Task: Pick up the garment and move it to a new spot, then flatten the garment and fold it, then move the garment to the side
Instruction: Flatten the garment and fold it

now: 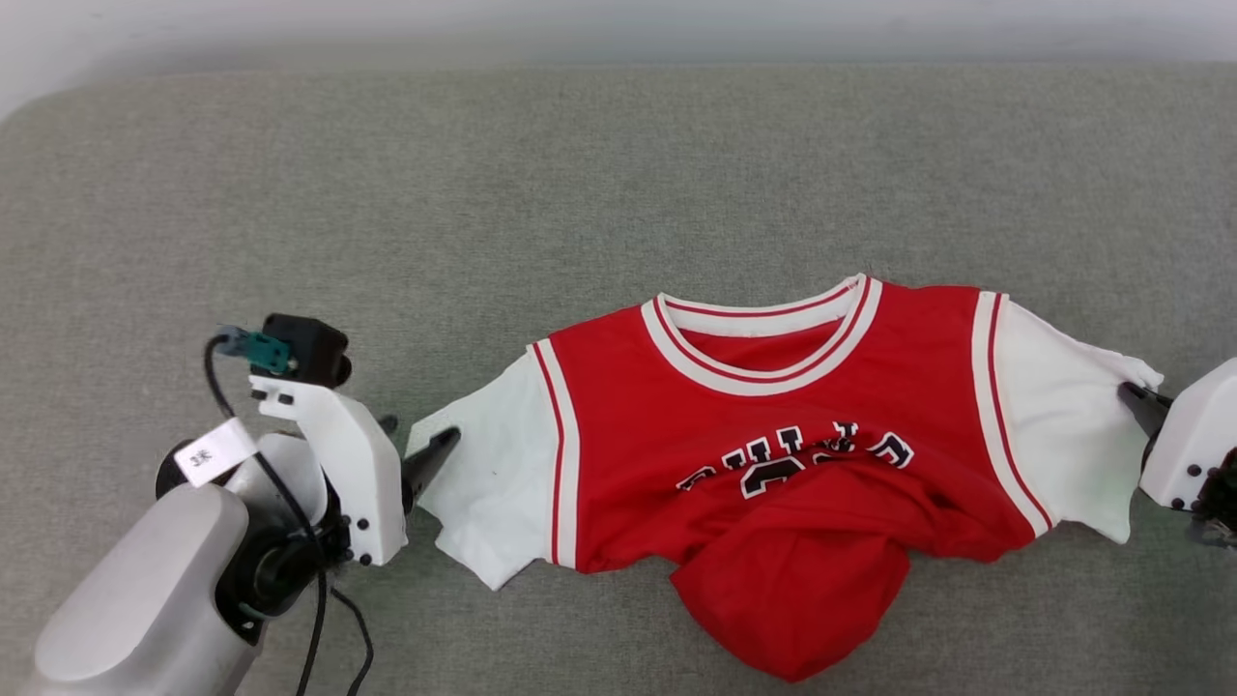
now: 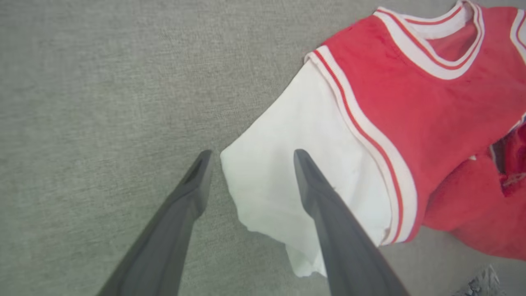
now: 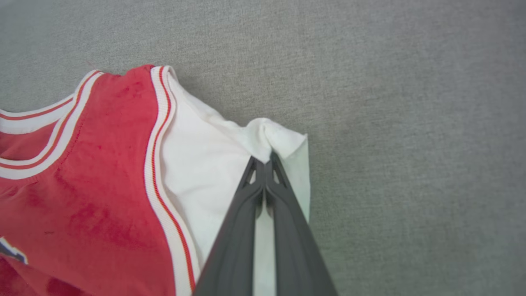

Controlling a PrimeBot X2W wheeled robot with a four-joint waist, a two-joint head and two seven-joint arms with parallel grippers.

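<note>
The garment [image 1: 773,406], a red jersey with white short sleeves and black letters, lies front up on the grey cloth surface, its lower hem bunched up over the lettering. My left gripper [image 1: 430,447] is open at the corner of the left white sleeve [image 2: 287,164]; in the left wrist view one finger lies over the sleeve and the other on the bare surface beside it. My right gripper [image 3: 263,160] is shut on the far corner of the right white sleeve [image 3: 230,164], pinching a small peak of fabric. In the head view it [image 1: 1136,398] sits at the right edge.
The grey cloth surface [image 1: 580,193] stretches wide behind and to the left of the jersey. A black cable [image 1: 319,599] hangs by my left forearm. The surface's rounded far-left corner meets a pale wall [image 1: 58,39].
</note>
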